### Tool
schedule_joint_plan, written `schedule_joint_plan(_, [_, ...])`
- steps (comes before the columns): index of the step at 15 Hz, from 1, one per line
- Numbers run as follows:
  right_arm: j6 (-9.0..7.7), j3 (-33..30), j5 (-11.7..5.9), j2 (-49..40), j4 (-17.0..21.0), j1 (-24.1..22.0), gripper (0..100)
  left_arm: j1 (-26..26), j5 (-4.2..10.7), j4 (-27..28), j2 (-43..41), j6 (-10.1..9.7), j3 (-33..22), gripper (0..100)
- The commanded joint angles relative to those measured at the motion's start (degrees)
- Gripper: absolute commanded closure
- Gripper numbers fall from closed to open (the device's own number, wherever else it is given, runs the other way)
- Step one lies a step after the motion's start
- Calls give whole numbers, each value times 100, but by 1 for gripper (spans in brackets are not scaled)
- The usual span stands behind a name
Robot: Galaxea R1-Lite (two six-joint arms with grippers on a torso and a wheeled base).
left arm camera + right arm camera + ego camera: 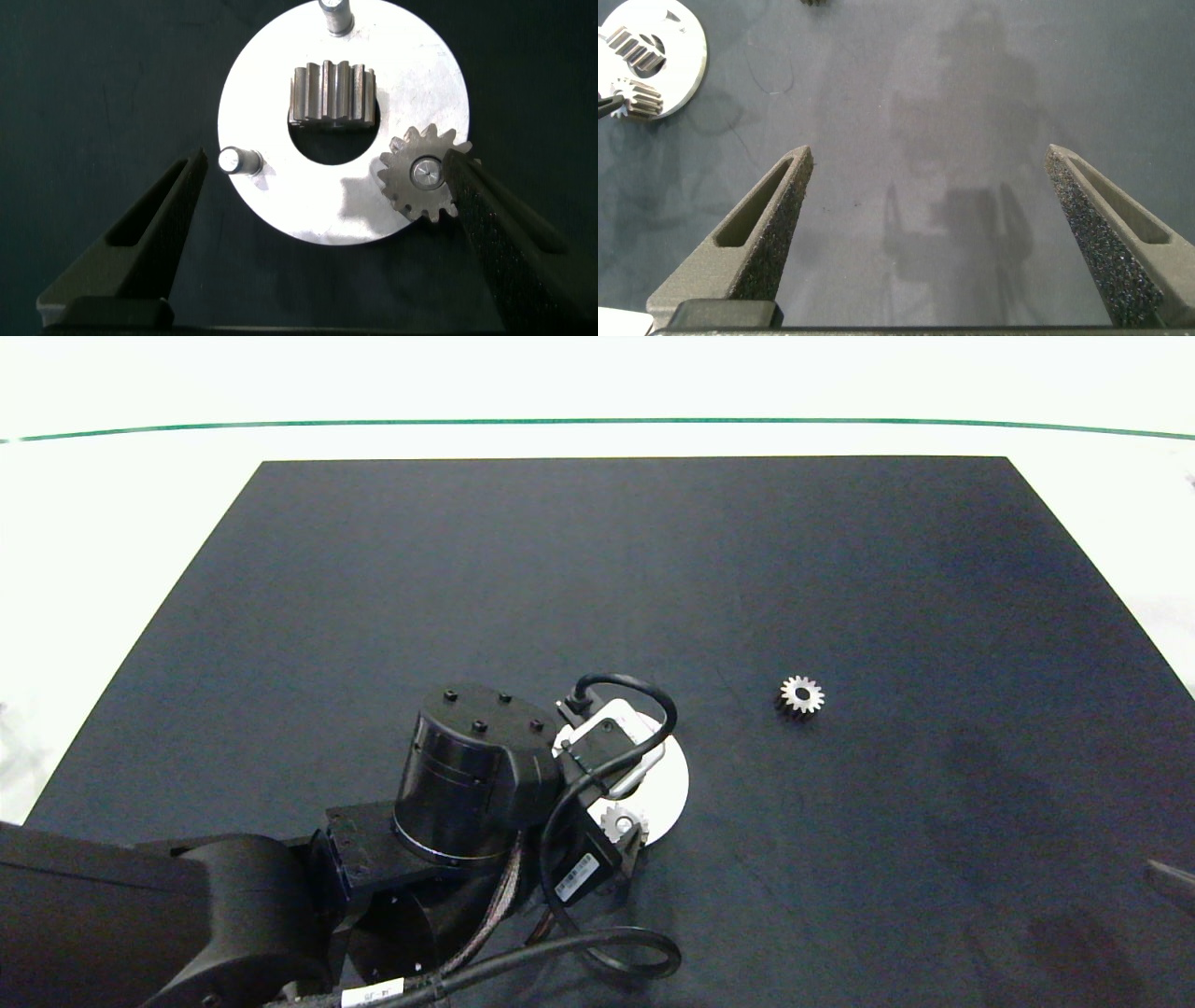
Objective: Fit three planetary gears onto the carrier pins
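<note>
The left gripper (322,201) hangs spread wide over the white disc (271,201), one finger (495,210) touching a gear (422,175) seated flat on a pin. Another gear (332,96) lies on its side in the disc's hole; a third (801,695) sits flat on the mat, well apart. The right gripper (929,201) gapes empty.

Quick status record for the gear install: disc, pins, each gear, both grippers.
disc: white carrier disc flat on the black mat
gear on pin: one, seated on its peg
bare pins: two
gear in centre hole: one, lying on its side
loose gear: one on the mat, apart from the disc
left gripper: open, over the disc
right gripper: open, over bare mat
</note>
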Motion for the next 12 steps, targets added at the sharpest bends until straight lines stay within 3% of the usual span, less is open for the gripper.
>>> schedule_joint_plan(1, [4,4,8,-2,6,2,0,-46,14,388,-191,-14,-330,0])
schedule_joint_plan(2, [4,-5,8,-2,6,2,0,-99,14,537,-226,-49,-444,0])
schedule_joint_plan(4, [4,-31,8,-2,6,2,0,-328,14,1091,-296,-339,-831,0])
schedule_joint_plan(6, [4,-31,8,-11,6,-7,0,-627,14,1408,-235,-813,-1051,0])
schedule_joint_plan(12, [13,-31,17,-55,6,-7,0,-539,14,1188,380,-796,-1112,0])
